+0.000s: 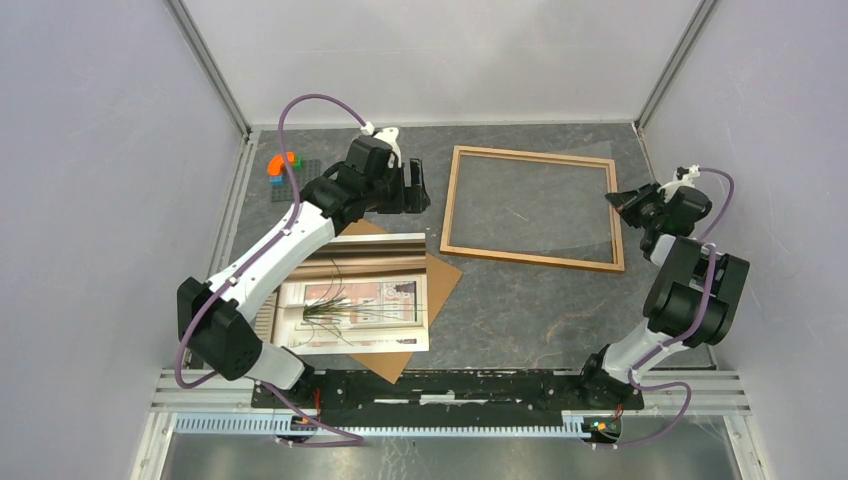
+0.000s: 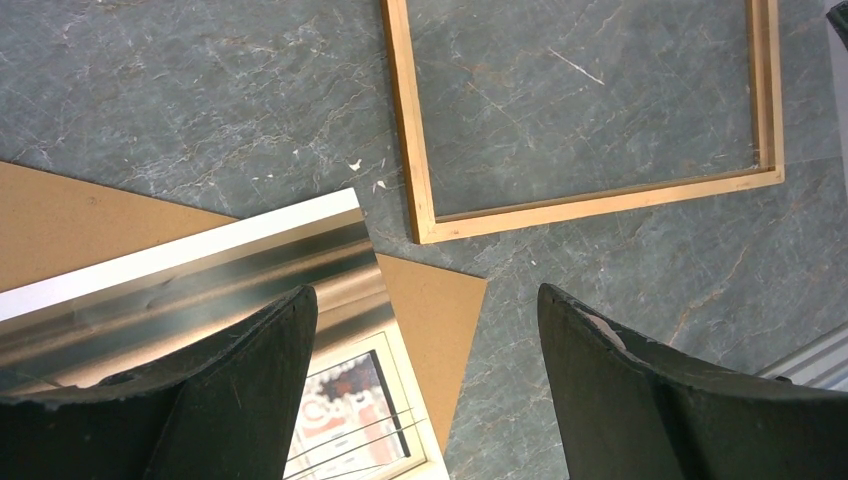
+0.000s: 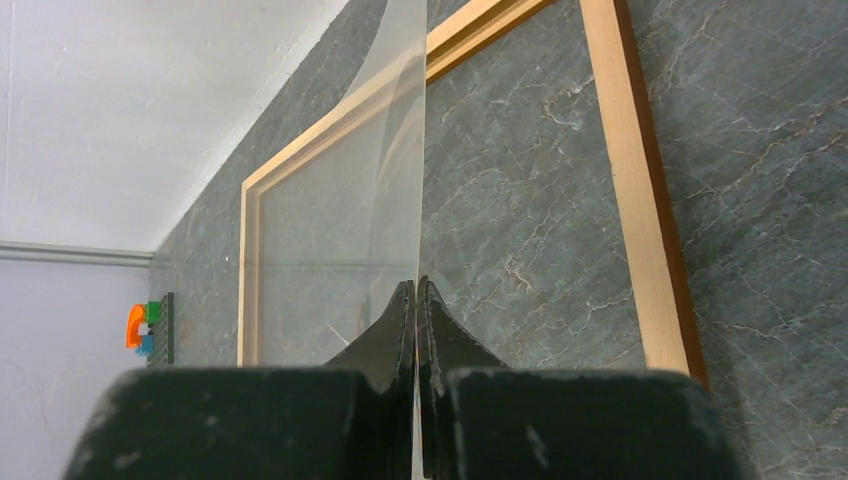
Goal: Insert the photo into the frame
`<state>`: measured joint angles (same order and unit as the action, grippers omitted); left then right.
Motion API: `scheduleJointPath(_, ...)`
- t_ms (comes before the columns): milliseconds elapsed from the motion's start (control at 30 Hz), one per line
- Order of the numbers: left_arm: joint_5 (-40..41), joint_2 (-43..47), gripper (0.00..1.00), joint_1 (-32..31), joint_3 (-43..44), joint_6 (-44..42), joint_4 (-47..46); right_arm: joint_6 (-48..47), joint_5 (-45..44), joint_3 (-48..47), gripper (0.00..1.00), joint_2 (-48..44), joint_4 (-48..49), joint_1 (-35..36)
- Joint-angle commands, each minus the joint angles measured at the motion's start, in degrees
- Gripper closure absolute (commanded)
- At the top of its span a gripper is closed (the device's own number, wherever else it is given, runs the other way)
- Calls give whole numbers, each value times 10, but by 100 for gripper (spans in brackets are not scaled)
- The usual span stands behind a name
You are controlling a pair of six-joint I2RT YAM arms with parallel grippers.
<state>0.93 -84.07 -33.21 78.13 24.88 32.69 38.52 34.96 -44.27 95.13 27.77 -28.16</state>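
The frame [image 1: 449,200], light wood, lies flat at the back right of the table, seen again as the frame [image 2: 600,205] and the frame [image 3: 630,200]. My right gripper [image 1: 615,197] sits at its right side, shut on the edge of a clear sheet [image 3: 340,220] that slopes over the frame. In its own wrist view the right gripper [image 3: 416,285] pinches that sheet. The photo [image 1: 360,300], glossy with a plant picture, rests on a brown backing board [image 1: 440,275] at the near left. My left gripper [image 2: 425,295] hangs open above the photo [image 2: 250,260] corner, holding nothing.
Orange, green and blue toy blocks [image 1: 284,167] sit on a dark plate at the back left. Enclosure walls close in the table on three sides. A metal rail [image 1: 450,385] runs along the near edge by the arm bases.
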Motion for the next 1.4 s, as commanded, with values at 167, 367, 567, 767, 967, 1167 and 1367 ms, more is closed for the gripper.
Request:
scheduleJointPath(167,-21,-6,13,0,0,-25,-20,-22,15,-31,100,14,8,-4)
scheduleJointPath(367,-24,-8,13,0,0,-24,-21,-26,14,-28,100,11,4,-7)
scheduleJointPath(567,-23,-7,13,0,0,-25,-20,-26,16,-25,100,10,7,-9)
scheduleJointPath(767,-26,-7,13,0,0,-25,-20,-27,18,-23,100,9,5,-10)
scheduleJointPath(967,-24,-6,13,-1,0,-25,-21,-31,15,-15,100,6,8,-13)
scheduleJointPath(1167,-23,-6,13,0,-1,-25,-21,-28,18,-12,100,7,13,-15)
scheduleJointPath(1367,-25,-6,13,0,0,-25,-21,-28,17,-4,100,6,17,-15)
